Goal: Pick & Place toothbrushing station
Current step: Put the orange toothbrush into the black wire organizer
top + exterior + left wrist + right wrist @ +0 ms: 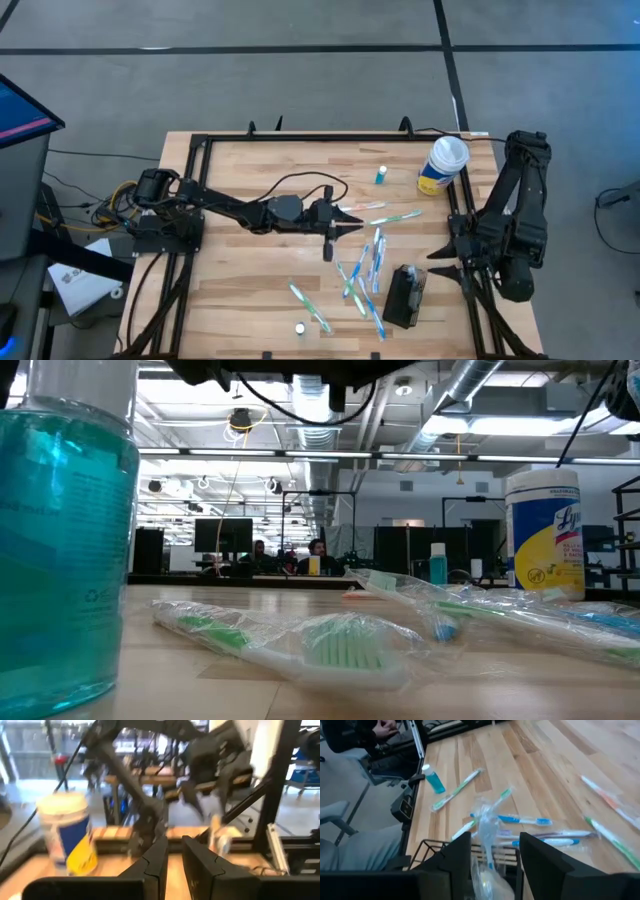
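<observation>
Wooden table (240,270) carries scattered wrapped toothbrushes (362,275) – the right gripper (492,855), fingers spread, hovers just to the right of the black toothbrushing station (403,296) with a wrapped brush in it – left gripper (345,222) nearly closed, empty, mid-table

Roughly nine wrapped toothbrushes (376,252); one black caddy (401,297); one canister (441,166).

A robotics lab or open workshop: exposed ceiling ducts (470,390) and strip lights, rows of desks with monitors (222,538) and seated people (316,552) beyond the far edge of the wooden table (250,270)
</observation>
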You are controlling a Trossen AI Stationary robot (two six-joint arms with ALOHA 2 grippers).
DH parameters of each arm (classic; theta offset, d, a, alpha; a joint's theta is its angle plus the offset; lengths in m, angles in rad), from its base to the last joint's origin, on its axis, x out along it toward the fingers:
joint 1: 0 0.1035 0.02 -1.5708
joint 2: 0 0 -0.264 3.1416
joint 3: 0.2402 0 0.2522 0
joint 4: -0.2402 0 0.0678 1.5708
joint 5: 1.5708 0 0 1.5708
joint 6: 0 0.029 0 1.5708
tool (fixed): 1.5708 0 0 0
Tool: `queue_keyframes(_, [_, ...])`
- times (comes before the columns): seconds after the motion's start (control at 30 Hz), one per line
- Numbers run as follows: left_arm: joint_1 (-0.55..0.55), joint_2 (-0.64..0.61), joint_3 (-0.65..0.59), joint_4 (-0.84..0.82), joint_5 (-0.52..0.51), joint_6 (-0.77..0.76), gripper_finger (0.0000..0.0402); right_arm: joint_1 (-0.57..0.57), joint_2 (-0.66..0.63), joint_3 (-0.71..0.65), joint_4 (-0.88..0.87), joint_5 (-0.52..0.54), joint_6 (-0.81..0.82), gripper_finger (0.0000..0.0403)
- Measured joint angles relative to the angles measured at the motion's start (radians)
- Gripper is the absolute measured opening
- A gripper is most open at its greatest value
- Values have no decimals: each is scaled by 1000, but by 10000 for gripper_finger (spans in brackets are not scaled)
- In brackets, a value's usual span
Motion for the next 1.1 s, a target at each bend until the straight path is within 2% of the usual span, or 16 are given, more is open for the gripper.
queue_keyframes(0.17, [69, 0, 0, -135, 1, -81, 49, -38, -55, 0, 2, -8, -62, 141])
queue_keyframes(0.47, [172, 0, 0, -347, 35, -88, 49, -127, -145, 0, 6, -108, -133, 120])
queue_keyframes(0.63, [202, 0, 0, -400, 41, -88, 49, -162, -179, 0, 6, -109, -181, 120])
queue_keyframes(0.77, [227, 0, 0, -422, 98, -111, 50, -184, -193, 0, 6, -112, -181, 120])
queue_keyframes(1.1, [266, 26, 53, -524, 114, -114, 76, -219, -193, 0, 7, -157, -207, 120])
